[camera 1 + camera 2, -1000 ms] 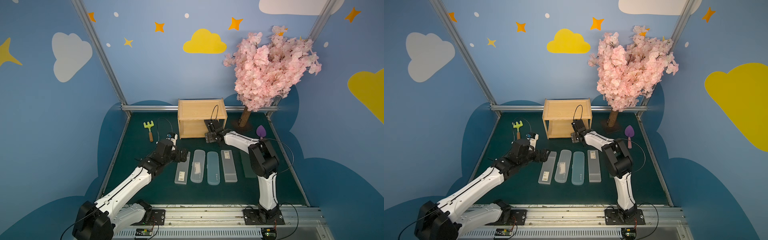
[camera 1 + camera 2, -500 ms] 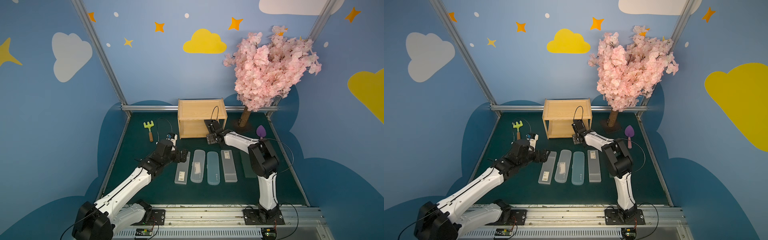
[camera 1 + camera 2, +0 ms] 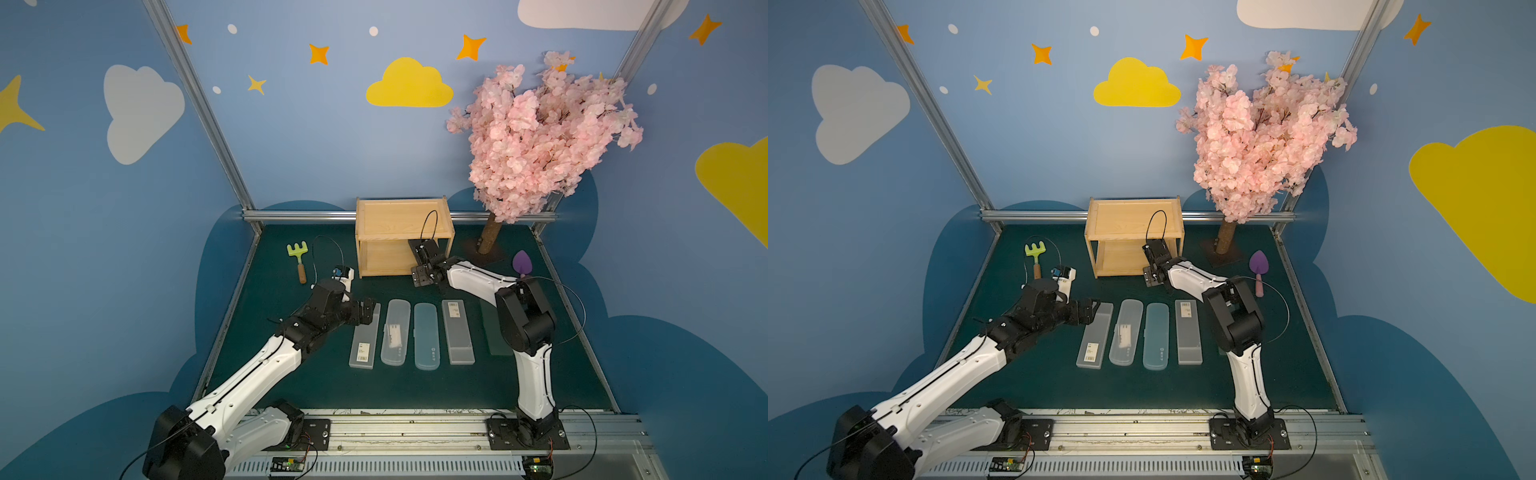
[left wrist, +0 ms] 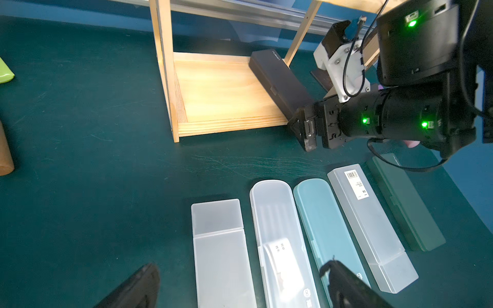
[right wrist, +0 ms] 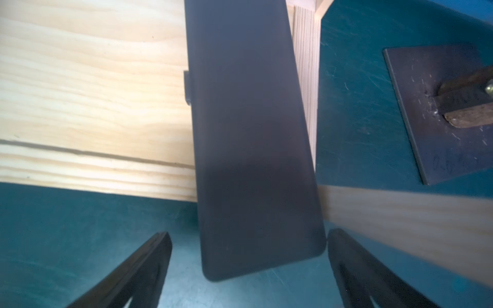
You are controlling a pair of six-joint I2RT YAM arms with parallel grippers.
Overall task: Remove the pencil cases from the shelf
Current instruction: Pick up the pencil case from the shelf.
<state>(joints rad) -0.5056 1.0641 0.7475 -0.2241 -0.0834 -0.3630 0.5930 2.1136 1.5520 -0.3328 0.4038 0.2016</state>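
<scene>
We see the right fingers (image 5: 144,266) spread wide at the open front of the shelf (image 3: 401,224), with the near end of the black pencil case (image 5: 250,160) lying between them. One finger stands just beside the case's rounded corner and the other is well apart from it. Whether the nearer one touches the case we cannot tell from so close and soft a view. Beyond these fingers the case runs back along the shelf's lower board, close to a corner post, and its near end juts past the board's front edge over the table (image 5: 80,234). Off to one side of the right fingers sits the dark base plate (image 5: 440,112) of the pink blossom tree (image 3: 540,137). The left fingers (image 4: 138,288) are spread wide too and grip nothing. Ahead of them five cases lie side by side on the table: the first frosted case (image 4: 218,253), the clear case (image 4: 277,234) with rounded ends, the light teal case (image 4: 325,229), the second frosted case (image 4: 368,221) with its barcode label, and the dark green case (image 4: 405,202), farthest from the left fingers. In both top views the left fingers sit at the far end of the first frosted case, with the green toy rake (image 3: 298,255) well apart on their outer side.
</scene>
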